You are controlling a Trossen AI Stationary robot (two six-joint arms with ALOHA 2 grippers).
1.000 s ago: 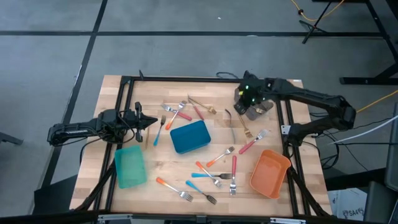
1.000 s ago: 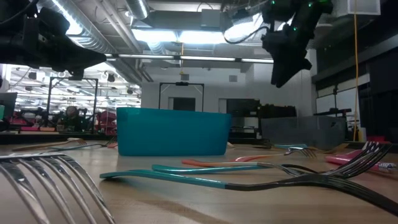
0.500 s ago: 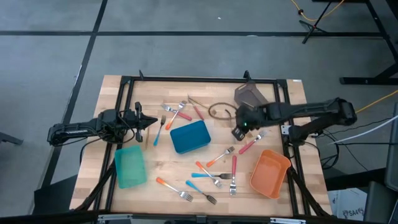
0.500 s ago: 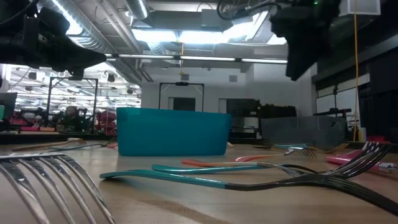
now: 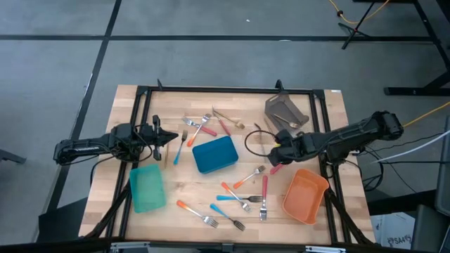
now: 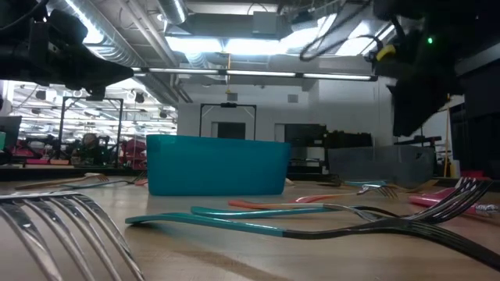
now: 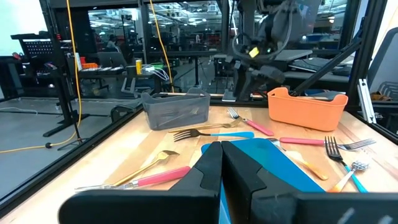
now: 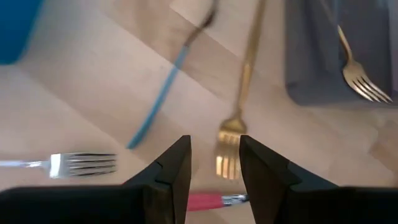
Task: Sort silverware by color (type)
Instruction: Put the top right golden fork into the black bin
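Right gripper [image 8: 213,163] fingers apart, empty, gold fork [image 8: 236,127] lying between and just ahead of them on table; best lowered straddling the neck, then closed squarely.

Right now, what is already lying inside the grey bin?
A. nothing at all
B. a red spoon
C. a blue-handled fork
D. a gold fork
D: in the right wrist view a gold fork lies inside the grey bin, beyond the open right claw, which hangs over another gold fork on the table.
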